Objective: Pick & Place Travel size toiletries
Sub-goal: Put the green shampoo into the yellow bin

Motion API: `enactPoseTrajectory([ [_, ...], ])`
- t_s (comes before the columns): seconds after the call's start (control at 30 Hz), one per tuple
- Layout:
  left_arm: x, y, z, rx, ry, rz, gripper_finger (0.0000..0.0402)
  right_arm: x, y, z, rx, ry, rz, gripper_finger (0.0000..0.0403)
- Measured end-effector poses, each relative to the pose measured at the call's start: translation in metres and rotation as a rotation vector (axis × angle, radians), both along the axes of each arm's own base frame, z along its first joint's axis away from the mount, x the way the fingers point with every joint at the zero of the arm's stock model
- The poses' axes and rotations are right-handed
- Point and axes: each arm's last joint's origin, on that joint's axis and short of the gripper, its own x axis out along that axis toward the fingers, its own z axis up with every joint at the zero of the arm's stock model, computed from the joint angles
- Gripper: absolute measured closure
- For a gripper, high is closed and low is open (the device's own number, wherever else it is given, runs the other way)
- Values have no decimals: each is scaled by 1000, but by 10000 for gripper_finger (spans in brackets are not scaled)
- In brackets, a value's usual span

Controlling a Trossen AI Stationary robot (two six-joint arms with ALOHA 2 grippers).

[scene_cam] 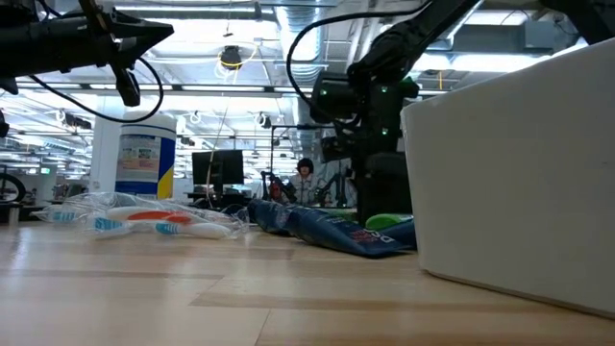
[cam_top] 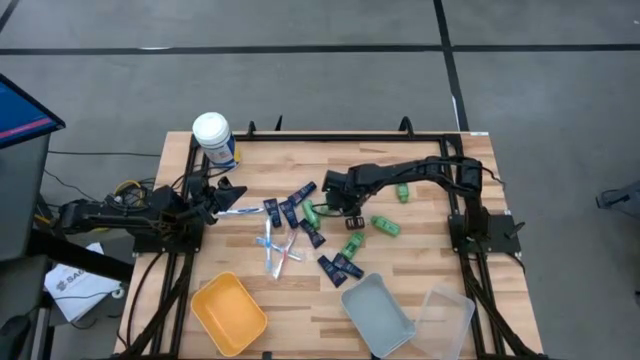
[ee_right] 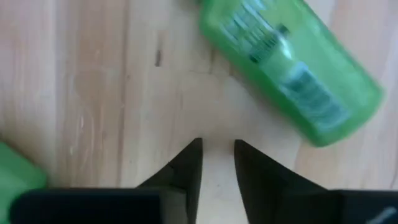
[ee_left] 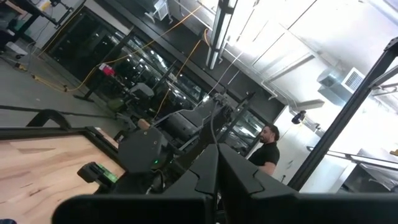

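Left gripper shut and empty at the table's left edge, clear-wrapped toothbrushes and navy tubes between the arms, right gripper narrowly parted over bare wood, glossy green bottle just beyond its fingertips, untouched

We read this as an industrial robotics lab. A wooden desk sits in a black metal frame on grey concrete floor. Beyond: exposed ceiling ducts, monitors, cables, other rigs, and a person standing among them.
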Motion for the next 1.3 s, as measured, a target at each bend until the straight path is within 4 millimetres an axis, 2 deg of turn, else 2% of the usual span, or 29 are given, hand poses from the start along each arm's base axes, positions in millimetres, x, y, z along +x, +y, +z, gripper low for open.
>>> enactPoseTrajectory([
  [0.13, 0, 0, 0, 0, -4, 2, 400, -8, -1, 6, 51, 37, -116, 254],
  [0.23, 0, 0, 0, -1, -5, 3, 400, -5, -4, 23, 69, -18, -157, 210],
  [0.37, 0, 0, 1, 0, -6, 1, 400, -3, -5, 46, 43, -90, -75, 170],
  [0.53, 0, 0, 0, 5, -5, -11, 400, 5, -10, 72, -21, -209, 62, 161],
  [0.63, 0, -1, 1, 12, -4, -24, 390, 8, -11, 66, -48, -206, 175, 159],
  [0.77, 0, -2, 1, 24, -3, -50, 349, 15, -11, 51, -57, -192, 239, 148],
  [0.83, 0, -2, 1, 24, -3, -50, 320, 21, -13, 43, -61, -208, 240, 143],
  [0.9, 0, -2, 0, 28, -1, -48, 288, 18, -13, 37, -49, -173, 239, 140],
  [0.97, 1, -1, 0, 26, 5, -39, 257, 27, -16, 33, -69, -223, 238, 139],
  [1.07, 2, -1, -1, 23, 12, -36, 214, 21, -19, 26, -48, -169, 223, 139],
  [1.13, 2, -1, -2, 12, 19, -40, 191, 27, -22, 20, -55, -187, 221, 139],
  [1.2, 3, -1, -2, 3, 18, -41, 173, 21, -22, 13, -30, -124, 214, 139],
  [1.3, 3, -1, -2, -12, 17, -46, 153, 25, -23, 3, -24, -119, 211, 139],
])
